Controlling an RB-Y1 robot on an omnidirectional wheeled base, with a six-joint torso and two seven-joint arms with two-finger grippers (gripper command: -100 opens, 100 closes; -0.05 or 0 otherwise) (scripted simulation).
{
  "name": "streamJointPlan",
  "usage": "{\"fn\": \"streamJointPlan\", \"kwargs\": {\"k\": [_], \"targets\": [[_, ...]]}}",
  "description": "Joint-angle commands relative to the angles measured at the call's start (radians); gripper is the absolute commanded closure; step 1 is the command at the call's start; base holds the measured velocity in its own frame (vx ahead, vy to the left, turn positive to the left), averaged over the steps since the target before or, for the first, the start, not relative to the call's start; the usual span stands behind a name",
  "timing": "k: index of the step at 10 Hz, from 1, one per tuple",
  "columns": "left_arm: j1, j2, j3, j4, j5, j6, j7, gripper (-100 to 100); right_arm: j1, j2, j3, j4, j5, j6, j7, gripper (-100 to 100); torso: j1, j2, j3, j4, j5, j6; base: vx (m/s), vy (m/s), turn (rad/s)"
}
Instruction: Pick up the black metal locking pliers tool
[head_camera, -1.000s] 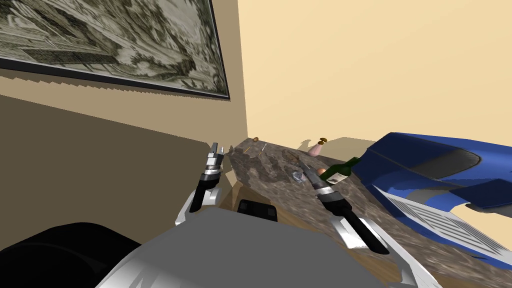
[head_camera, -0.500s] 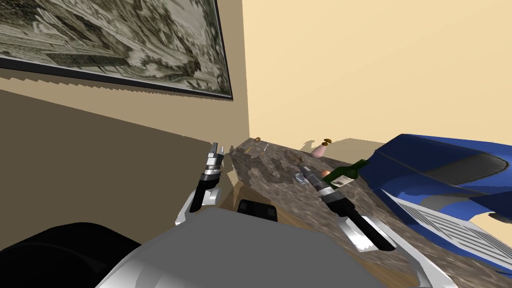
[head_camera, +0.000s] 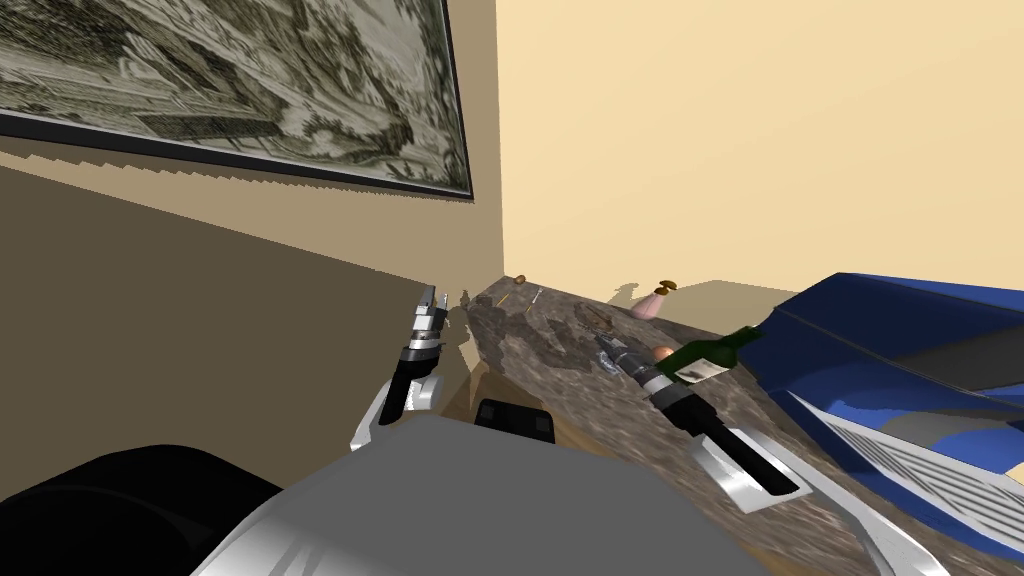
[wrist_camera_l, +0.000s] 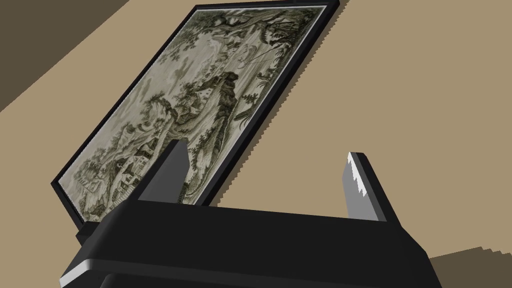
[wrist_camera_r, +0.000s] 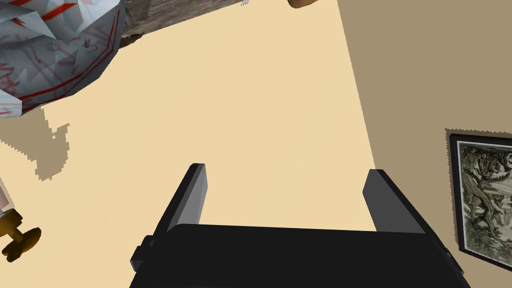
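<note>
Right gripper (head_camera: 603, 343) sits at the end of a forearm stretched low and forward over the marbled brown countertop (head_camera: 530, 345), and in the right wrist view its 2 fingers (wrist_camera_r: 194, 192) are spread with nothing between them, gripper (wrist_camera_r: 285, 170) aimed at the cream wall. Left gripper (head_camera: 430, 303) is raised just off the countertop's left edge, forearm upright, and its gripper (wrist_camera_l: 270, 160) is likewise spread and holds nothing. A crumpled white-blue item with red lines (wrist_camera_r: 50, 50) lies just beside the right gripper, off to 1 side of the fingers. The green bottle (head_camera: 715, 352) stands upright close along the right wrist, with a small orange item (head_camera: 662, 352) touching or nearly touching it. A pink vase with a brass stopper (head_camera: 650, 303) stands near the far edge against the wall. The large blue object (head_camera: 900, 340) borders the countertop on the right. The locking pliers (head_camera: 597, 318) (a small dark shape) lie on the countertop just past the right fingertips, between them and the far edge. Their long axis and pointing direction cannot be read.
</note>
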Motion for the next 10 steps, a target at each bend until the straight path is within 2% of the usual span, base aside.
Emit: {"fn": "streamJointPlan", "kwargs": {"k": [1, 2, 3, 4, 5, 6, 7, 8, 9, 10], "targets": [[0.0, 0.0, 0.0, 0.0, 0.0, 0.0, 0.0, 0, 0.002, -0.043, 0.003, 0.008, -0.007, 0.013, 0.021, -100, 0.0, 0.0, 0.0, 0.0, 0.0, 0.0, 0.011, 0.026, 0.043], [0.0, 0.0, 0.0, 0.0, 0.0, 0.0, 0.0, 0, 0.001, -0.078, 0.017, 0.032, -0.018, 0.035, 0.061, -100, 0.0, 0.0, 0.0, 0.0, 0.0, 0.0, 0.009, 0.034, 0.097], [0.0, 0.0, 0.0, 0.0, 0.0, 0.0, 0.0, 0, 0.001, -0.097, 0.017, 0.032, -0.018, 0.035, 0.061, -100, 0.0, 0.0, 0.0, 0.0, 0.0, 0.0, 0.014, 0.029, 0.049], [0.0, 0.0, 0.0, 0.0, 0.0, 0.0, 0.0, 0, 0.0, -0.133, 0.033, 0.056, -0.028, 0.058, 0.102, -100, 0.0, 0.0, 0.0, 0.0, 0.0, 0.001, 0.026, 0.04, 0.077], [0.0, 0.0, 0.0, 0.0, 0.0, 0.0, 0.0, 0, 0.0, -0.148, 0.033, 0.056, -0.028, 0.058, 0.102, -100, 0.001, -0.001, 0.0, 0.0, 0.0, 0.0, 0.015, 0.035, 0.063], [0.0, 0.0, 0.0, 0.0, 0.0, 0.0, 0.0, 0, -0.002, -0.183, 0.05, 0.082, -0.038, 0.082, 0.144, -100, 0.001, 0.0, 0.0, 0.0, 0.0, 0.0, 0.014, 0.045, 0.101], [0.0, 0.0, 0.0, 0.0, 0.0, 0.0, 0.0, 0, -0.002, -0.198, 0.05, 0.082, -0.038, 0.082, 0.144, -100, 0.001, 0.0, 0.0, 0.0, 0.0, 0.0, 0.017, 0.035, 0.051], [0.0, 0.0, 0.0, 0.0, 0.0, 0.0, 0.0, 0, -0.005, -0.234, 0.069, 0.109, -0.046, 0.106, 0.187, -100, 0.0, 0.0, 0.0, 0.0, 0.0, 0.0, 0.02, 0.039, 0.124], [0.0, 0.0, 0.0, 0.0, 0.0, 0.0, 0.0, 0, -0.005, -0.246, 0.069, 0.109, -0.046, 0.106, 0.187, -100, 0.001, -0.001, 0.0, 0.0, 0.0, 0.0, 0.02, 0.035, 0.061], [0.0, 0.0, 0.0, 0.0, 0.0, 0.0, 0.0, 0, -0.008, -0.285, 0.09, 0.136, -0.054, 0.13, 0.23, -100, 0.001, -0.001, 0.0, 0.0, 0.0, 0.001, 0.023, 0.047, 0.109]]}}
